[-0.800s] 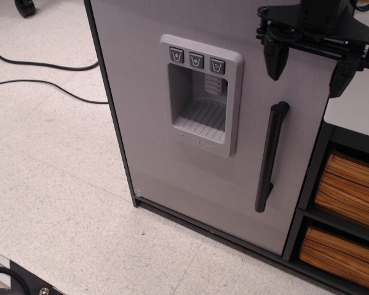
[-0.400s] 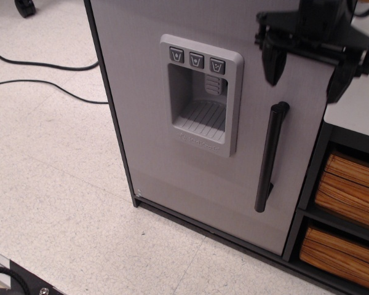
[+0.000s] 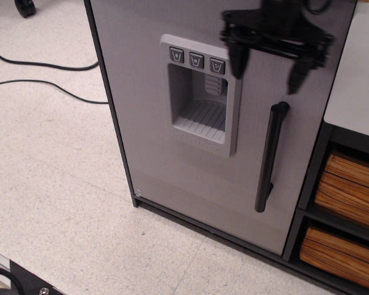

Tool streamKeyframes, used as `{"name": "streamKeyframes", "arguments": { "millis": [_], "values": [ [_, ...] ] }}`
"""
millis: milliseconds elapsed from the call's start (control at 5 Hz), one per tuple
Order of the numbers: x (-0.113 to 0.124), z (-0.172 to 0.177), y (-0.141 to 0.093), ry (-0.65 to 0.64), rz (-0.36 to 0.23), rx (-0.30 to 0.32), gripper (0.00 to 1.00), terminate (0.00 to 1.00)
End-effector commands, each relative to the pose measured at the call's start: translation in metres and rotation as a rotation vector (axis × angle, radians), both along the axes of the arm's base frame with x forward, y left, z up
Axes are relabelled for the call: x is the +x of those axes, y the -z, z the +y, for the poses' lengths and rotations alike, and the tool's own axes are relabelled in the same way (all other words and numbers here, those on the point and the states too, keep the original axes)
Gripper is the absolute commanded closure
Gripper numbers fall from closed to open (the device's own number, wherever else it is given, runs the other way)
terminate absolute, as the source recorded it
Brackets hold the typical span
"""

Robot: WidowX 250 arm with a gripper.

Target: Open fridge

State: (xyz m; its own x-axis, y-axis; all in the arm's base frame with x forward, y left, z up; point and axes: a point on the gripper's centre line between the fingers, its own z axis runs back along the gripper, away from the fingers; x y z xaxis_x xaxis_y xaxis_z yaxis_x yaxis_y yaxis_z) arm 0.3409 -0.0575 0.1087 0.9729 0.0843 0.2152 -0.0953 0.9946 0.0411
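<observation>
Fridge (image 3: 190,166) door shut, grey front right behind hand (image 3: 265,66); bar handle (image 3: 269,158) just below and slightly right of it. Hand wide open, fingers pointing down, prob lining up to drop over handle top. Wrist/arm cut off at frame top, hinge side visible.

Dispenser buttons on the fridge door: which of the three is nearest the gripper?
The rightmost button. It sits just beside the open gripper's nearer finger, while the middle button and left button lie farther away.
</observation>
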Motion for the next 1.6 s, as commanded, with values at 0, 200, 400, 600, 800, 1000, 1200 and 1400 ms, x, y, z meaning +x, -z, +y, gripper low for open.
{"name": "streamKeyframes", "arguments": {
  "millis": [0,200,400,600,800,1000,1200,1400],
  "values": [
    [0.016,0.012,0.015,0.033,-0.073,0.000,0.00,0.00],
    [0.016,0.000,0.027,0.089,-0.084,-0.048,0.00,0.00],
    [0.020,-0.006,0.030,0.076,-0.117,-0.077,0.00,0.00],
    [0.023,-0.013,0.039,0.094,-0.121,-0.071,0.00,0.00],
    [0.027,-0.017,0.052,0.110,-0.125,-0.057,0.00,0.00],
    [0.028,-0.020,0.059,0.131,-0.145,-0.072,0.00,0.00],
    [0.028,-0.020,0.058,0.110,-0.165,-0.087,1.00,0.00],
    [0.028,-0.019,0.056,0.110,-0.189,-0.094,1.00,0.00]
  ]
}}
